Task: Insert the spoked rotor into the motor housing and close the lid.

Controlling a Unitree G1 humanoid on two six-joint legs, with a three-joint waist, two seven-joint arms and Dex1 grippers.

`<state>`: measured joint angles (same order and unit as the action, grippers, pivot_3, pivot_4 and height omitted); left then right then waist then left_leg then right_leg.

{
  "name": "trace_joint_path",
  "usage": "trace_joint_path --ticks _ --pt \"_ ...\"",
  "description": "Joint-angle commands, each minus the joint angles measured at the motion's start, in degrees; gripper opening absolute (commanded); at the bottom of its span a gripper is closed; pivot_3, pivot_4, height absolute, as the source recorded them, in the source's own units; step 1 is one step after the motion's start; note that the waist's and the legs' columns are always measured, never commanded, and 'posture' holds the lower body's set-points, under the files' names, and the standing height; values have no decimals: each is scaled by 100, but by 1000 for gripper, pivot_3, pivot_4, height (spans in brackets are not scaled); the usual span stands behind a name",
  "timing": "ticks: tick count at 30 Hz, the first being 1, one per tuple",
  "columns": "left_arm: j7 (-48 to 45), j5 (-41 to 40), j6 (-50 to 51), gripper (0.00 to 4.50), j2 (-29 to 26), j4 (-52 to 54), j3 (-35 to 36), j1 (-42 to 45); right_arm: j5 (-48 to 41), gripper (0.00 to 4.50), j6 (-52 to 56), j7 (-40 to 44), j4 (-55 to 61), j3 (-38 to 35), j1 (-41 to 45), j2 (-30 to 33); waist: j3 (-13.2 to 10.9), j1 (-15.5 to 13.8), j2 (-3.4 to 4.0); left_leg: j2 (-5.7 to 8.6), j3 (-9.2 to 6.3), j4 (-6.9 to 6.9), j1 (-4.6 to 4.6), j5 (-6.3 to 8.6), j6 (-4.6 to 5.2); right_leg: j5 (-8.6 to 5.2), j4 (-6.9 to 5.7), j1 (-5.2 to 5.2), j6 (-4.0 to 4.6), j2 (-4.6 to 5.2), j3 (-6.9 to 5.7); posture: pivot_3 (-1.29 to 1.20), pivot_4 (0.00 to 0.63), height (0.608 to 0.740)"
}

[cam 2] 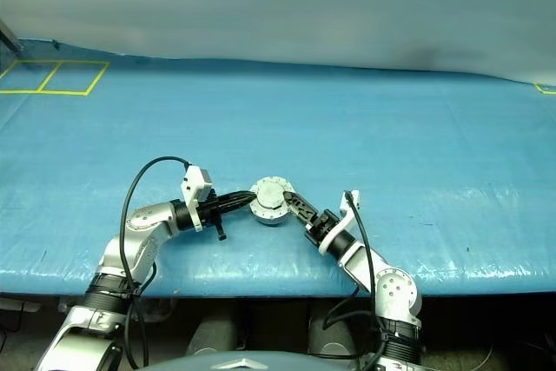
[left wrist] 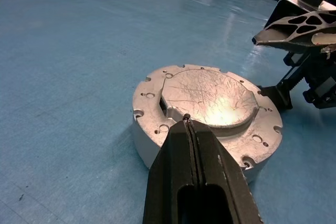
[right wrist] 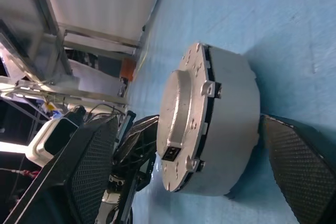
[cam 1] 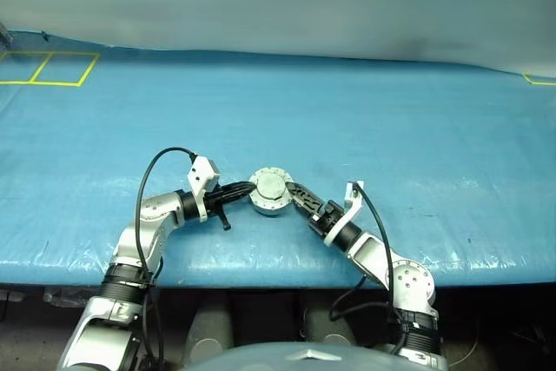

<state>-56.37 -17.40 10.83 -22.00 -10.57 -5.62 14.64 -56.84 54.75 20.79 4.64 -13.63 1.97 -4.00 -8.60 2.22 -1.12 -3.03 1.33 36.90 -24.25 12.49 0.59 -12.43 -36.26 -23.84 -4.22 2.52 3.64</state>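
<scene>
The motor housing (cam 1: 270,192) is a squat silver-grey puck lying on the blue table near its front edge. The lid (left wrist: 210,95) lies flat and closed on top of it. The spoked rotor is out of view. My left gripper (cam 1: 252,188) is shut with nothing between its fingers, and its tips sit at the housing's left rim, over the edge of the lid (left wrist: 187,119). My right gripper (right wrist: 190,121) is open and reaches in from the right, with one finger (right wrist: 79,171) above the other at the housing's right side, clear of its wall.
Blue sheeting covers the table (cam 1: 365,119). Yellow tape squares (cam 1: 52,67) mark the far left corner, and a yellow corner mark (cam 1: 539,80) lies at the far right. The table's front edge (cam 1: 261,274) runs under both arms.
</scene>
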Motion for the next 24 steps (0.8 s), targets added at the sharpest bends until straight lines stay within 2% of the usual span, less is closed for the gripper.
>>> trace_joint_path --ticks 1,5,9,11,16,24 --pt "42 28 5 0 15 73 -25 -4 8 4486 -52 9 -90 159 -22 -63 0 0 0 0 0 0 -2 0 0 0 1 -1 0 0 0 0 150 740" --pt "50 32 1 0 12 58 -18 6 -57 4486 -102 10 -131 157 -38 -81 0 1 0 0 -1 0 -3 0 0 0 2 -1 0 0 -1 0 150 740" --pt "63 31 1 0 11 74 -13 -6 -146 3297 -155 -50 -167 73 -41 -108 0 0 1 0 -2 0 -5 0 0 1 2 -2 0 0 -3 0 150 740" --pt "69 34 -3 0 11 72 -10 -8 -163 2525 -167 -42 -185 75 -30 -89 -1 -1 1 1 -2 0 -12 0 0 1 3 -7 1 0 -3 0 150 740" --pt "79 32 -7 0 22 80 -1 -20 -249 1270 -195 -84 -207 68 -3 -93 2 -3 -3 1 -4 5 -19 0 0 5 4 -10 2 -1 -4 0 150 740" --pt "142 -83 208 0 40 151 57 -59 -106 1264 -226 -133 -221 192 11 8 2 -1 -3 1 -4 8 -19 0 0 8 9 -6 -2 0 -4 0 150 740"
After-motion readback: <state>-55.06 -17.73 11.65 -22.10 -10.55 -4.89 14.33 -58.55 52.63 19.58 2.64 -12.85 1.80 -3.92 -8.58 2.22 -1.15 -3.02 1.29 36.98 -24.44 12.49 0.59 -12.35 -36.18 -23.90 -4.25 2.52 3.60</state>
